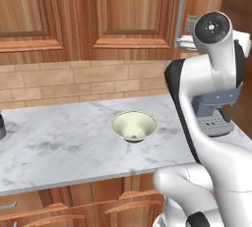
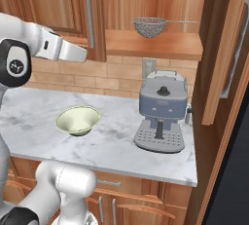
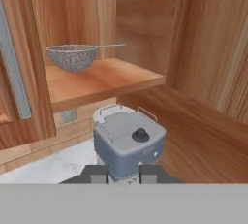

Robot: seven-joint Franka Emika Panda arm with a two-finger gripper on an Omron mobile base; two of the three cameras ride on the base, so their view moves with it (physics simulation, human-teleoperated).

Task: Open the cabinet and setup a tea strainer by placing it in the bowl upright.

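cabinet [image 2: 160,5] open, tea strainer [image 2: 150,26] on its shelf at upper centre, bowl [image 2: 78,120] lower left on the counter; gripper [image 3: 123,173] slightly parted, holding nothing; best approach: come in level, pinch the mesh rim, clear the coffee machine [image 2: 162,111].

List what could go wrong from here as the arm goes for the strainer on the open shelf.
1. The small silver wire-mesh tea strainer rests rounded on the plain wooden cabinet shelf; a nudge could roll it or push it back.
2. The blue-grey coffee machine stands directly below; a dropped strainer would likely hit it.
3. The open reddish-brown door stands beside the shelf, so a wide swing towards the pale cream-green bowl may clip it.
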